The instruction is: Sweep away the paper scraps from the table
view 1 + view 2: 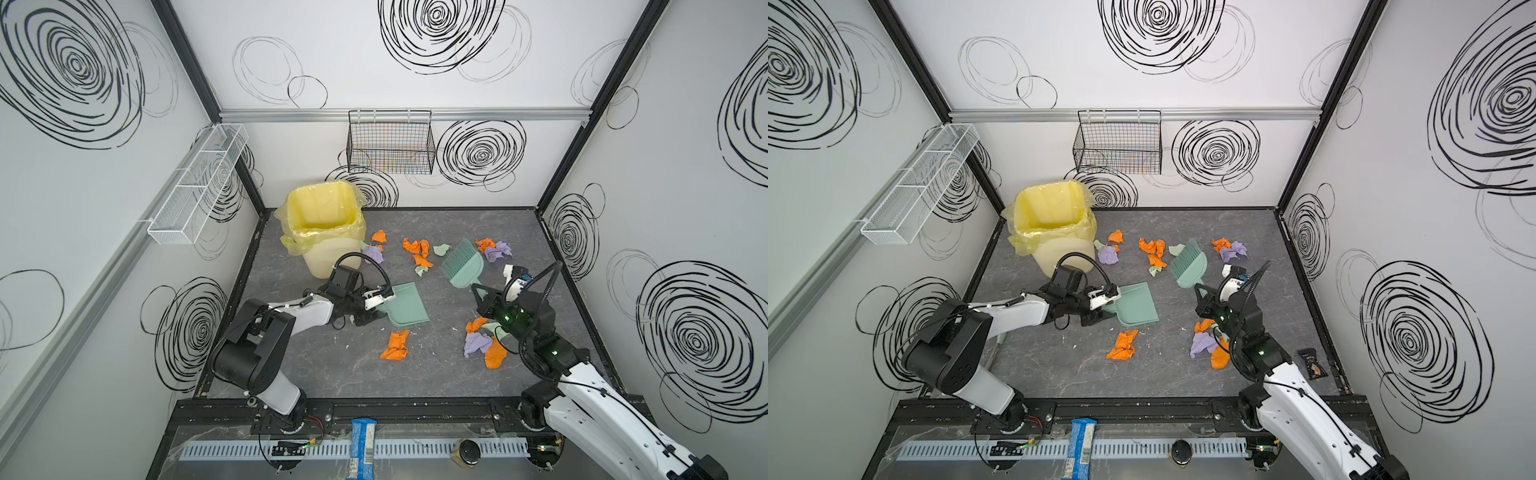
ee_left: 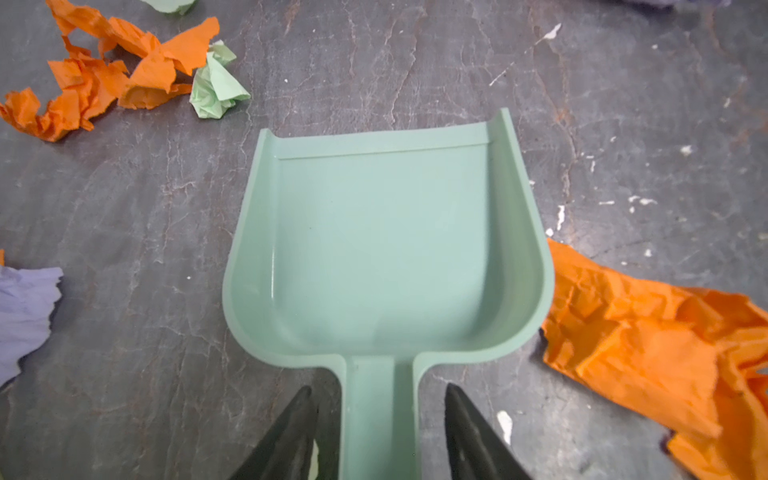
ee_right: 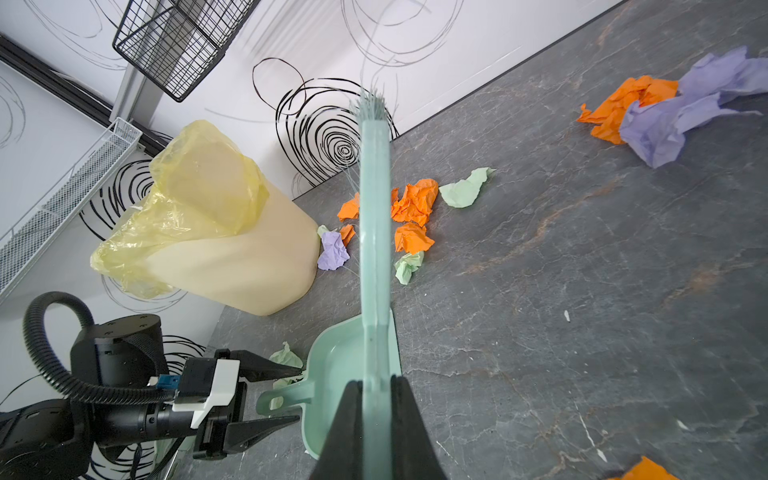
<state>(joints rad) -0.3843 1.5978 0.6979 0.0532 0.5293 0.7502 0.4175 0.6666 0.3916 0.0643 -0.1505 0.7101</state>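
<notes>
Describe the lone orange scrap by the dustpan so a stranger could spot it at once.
Start at the yellow-lined bin in the table's far left corner, then come nearer to the mint dustpan. The orange scrap lies just on its near side. Unlike its neighbours, it lies alone, no lilac or green paper beside it.

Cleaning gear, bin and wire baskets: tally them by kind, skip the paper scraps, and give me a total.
Dustpan: 1
Brush: 1
Lined bin: 1
Wire baskets: 2, black and white
Total: 5
</notes>
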